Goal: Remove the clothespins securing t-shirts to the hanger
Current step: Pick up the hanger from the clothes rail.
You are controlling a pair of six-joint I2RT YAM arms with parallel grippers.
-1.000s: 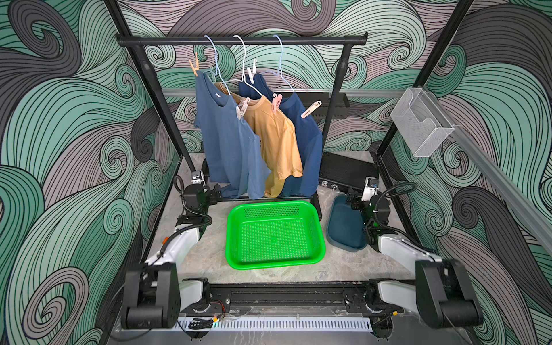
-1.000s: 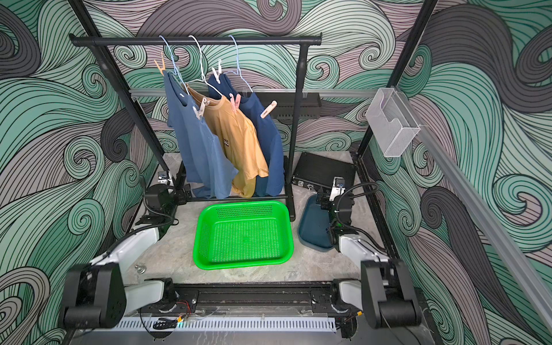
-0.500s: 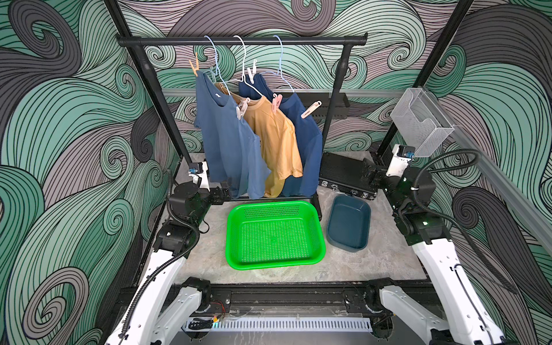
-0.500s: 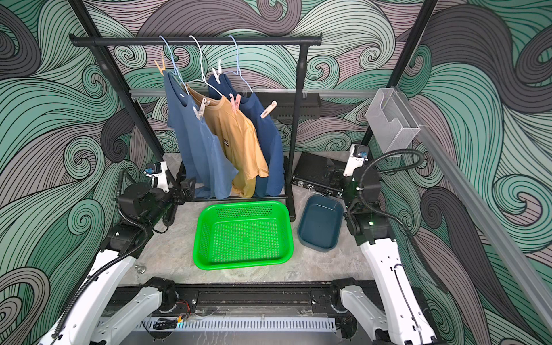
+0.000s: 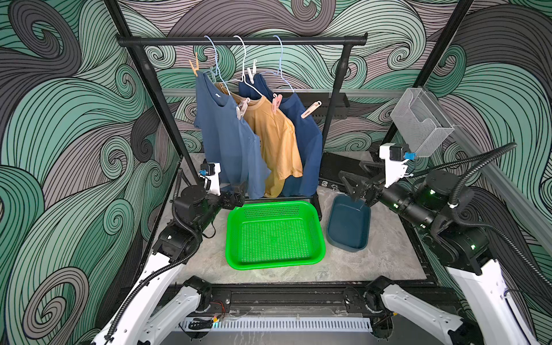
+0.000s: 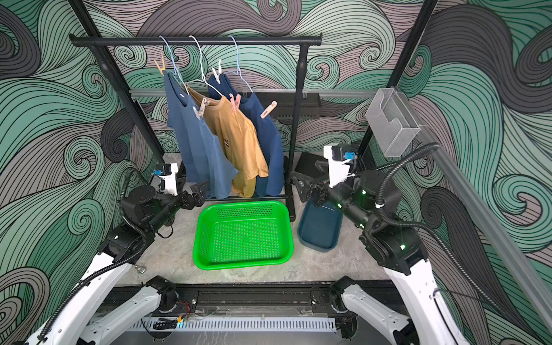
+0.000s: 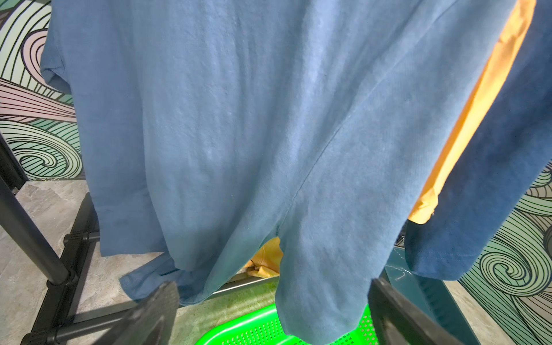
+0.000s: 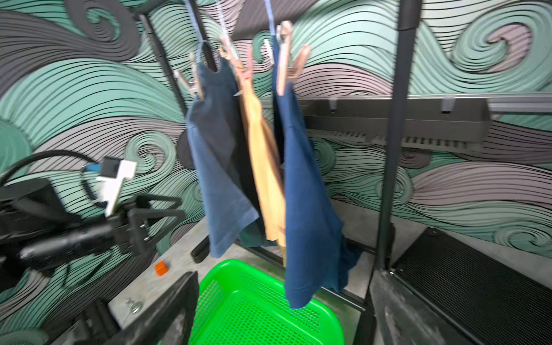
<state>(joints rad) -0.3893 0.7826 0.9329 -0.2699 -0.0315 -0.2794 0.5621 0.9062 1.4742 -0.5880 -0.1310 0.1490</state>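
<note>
Five clothespins [image 5: 276,103] are visible, all clipped high on the garments near the wire hangers [image 5: 219,74]. The orange clothespin [image 5: 194,66] sits on the far shoulder of the medium blue t-shirt [image 5: 227,140]. A pale clothespin [image 5: 242,107] lies where that shirt meets the mustard t-shirt [image 5: 277,140], and the pink one lies between the mustard and the navy t-shirt [image 5: 309,149]. The navy shirt also carries a white clothespin [image 5: 251,73] and a peach clothespin [image 5: 311,109]. The shirts hang side by side from the black rail [image 5: 239,40] at the back of the table [image 5: 373,263]. The left gripper [image 7: 273,286] is at the blue shirt's lower hem with its jaws spread wide and gripping nothing. Fabric hangs between its fingers [image 7: 167,298]; whether it touches them cannot be told. The right gripper [image 6: 307,176] hangs above the far end of the dark blue tray [image 5: 348,245], beside the rack's upright, jaws wide apart and empty. The green basket [image 5: 273,206] lies below the shirts, just beside the tray.
</note>
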